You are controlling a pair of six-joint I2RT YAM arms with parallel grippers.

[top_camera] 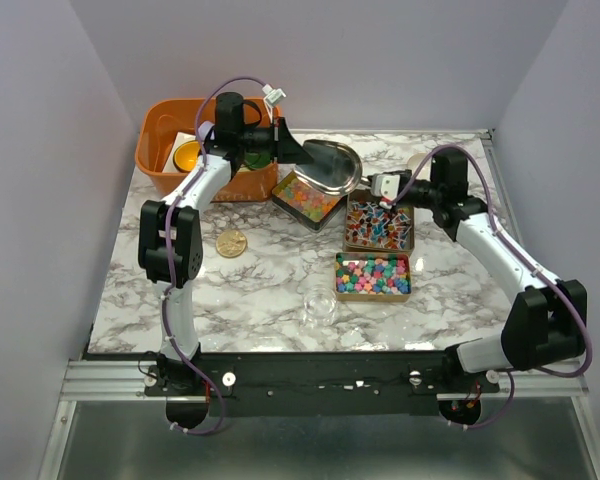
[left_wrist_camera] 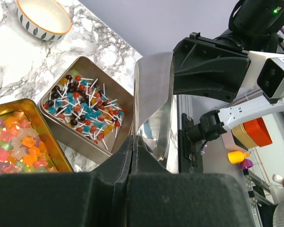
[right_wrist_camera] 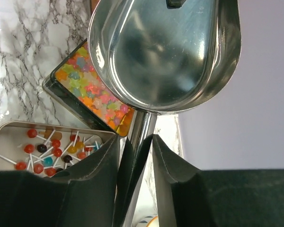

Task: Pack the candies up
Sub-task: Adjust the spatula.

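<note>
The candies lie in three open tins: pastel ones (top_camera: 305, 198), lollipop-like red, white and dark ones (top_camera: 380, 222), and bright ones (top_camera: 373, 276). A steel scoop (top_camera: 332, 165) hangs over the pastel tin. My left gripper (top_camera: 298, 152) is shut on the scoop's rim (left_wrist_camera: 154, 109), as the left wrist view shows with its jaws (left_wrist_camera: 134, 138) pressed together. My right gripper (top_camera: 380, 188) comes in from the right. In the right wrist view its fingers (right_wrist_camera: 136, 136) sit on both sides of the scoop's handle (right_wrist_camera: 143, 132), below the bowl (right_wrist_camera: 165, 52).
An orange bin (top_camera: 160, 165) stands at the back left, behind my left arm. A gold round lid (top_camera: 231, 243) lies on the marble top. A clear cup (top_camera: 320, 310) stands near the front. A small bowl (left_wrist_camera: 42, 16) sits at the back right.
</note>
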